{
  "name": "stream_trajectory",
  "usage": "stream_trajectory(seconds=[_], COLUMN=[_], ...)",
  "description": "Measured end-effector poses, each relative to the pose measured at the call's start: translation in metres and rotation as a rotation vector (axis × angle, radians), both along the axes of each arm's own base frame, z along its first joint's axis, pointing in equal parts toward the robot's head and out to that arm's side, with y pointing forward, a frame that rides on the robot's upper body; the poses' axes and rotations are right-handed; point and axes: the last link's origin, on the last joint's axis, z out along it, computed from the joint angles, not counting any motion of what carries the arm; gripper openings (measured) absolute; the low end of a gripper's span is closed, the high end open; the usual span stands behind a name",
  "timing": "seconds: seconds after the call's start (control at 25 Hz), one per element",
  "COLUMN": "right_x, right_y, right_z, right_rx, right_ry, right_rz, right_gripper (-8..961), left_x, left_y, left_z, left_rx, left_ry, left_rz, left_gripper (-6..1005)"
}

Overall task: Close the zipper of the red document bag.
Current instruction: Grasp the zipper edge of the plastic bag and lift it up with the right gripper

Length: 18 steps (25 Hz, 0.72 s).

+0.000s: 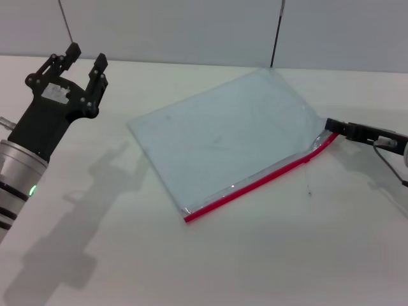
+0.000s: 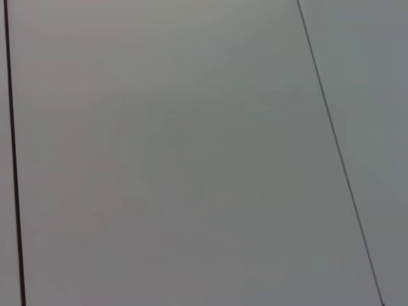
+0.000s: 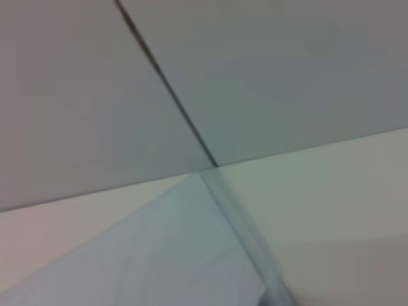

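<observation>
The red document bag [image 1: 223, 140] is a flat translucent pale blue pouch lying slanted on the white table [image 1: 191, 268]. Its zipper [image 1: 255, 185] is a thin red strip along the near long edge. At the zipper's right end that corner of the bag is lifted slightly, and my right gripper [image 1: 330, 126] reaches in from the right, part open at it. My left gripper [image 1: 87, 58] hovers high at the far left, well away from the bag, open and holding nothing. The right wrist view shows the wall with a seam above the bag [image 3: 153, 255] surface and its edge. The left wrist view shows only wall.
A grey panelled wall [image 1: 191, 25] with dark vertical seams stands behind the table. A thin dark cable [image 1: 392, 162] loops by the right arm at the right edge. Shadows of the left arm fall on the table's left side.
</observation>
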Motion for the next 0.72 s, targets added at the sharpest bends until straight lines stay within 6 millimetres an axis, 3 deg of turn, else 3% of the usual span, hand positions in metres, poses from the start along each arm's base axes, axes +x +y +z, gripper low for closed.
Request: stream_trajectory(seconds=[0.4,0.72], right_x=[-0.023,-0.025], right_y=[0.005,0.003], right_z=[-0.016,-0.022], right_rx=[-0.072,-0.120], right_ry=[-0.012,-0.031], right_rz=[0.070,0.060], right_gripper=[596,589], left_x=[0.003,0.003], left_y=[0.002,0.003], left_z=[0.000,-0.001], left_rx=[-0.001,-0.003], left_ry=[-0.002,-0.004], left_rz=[-0.008,-0.008], left_gripper=[461,462])
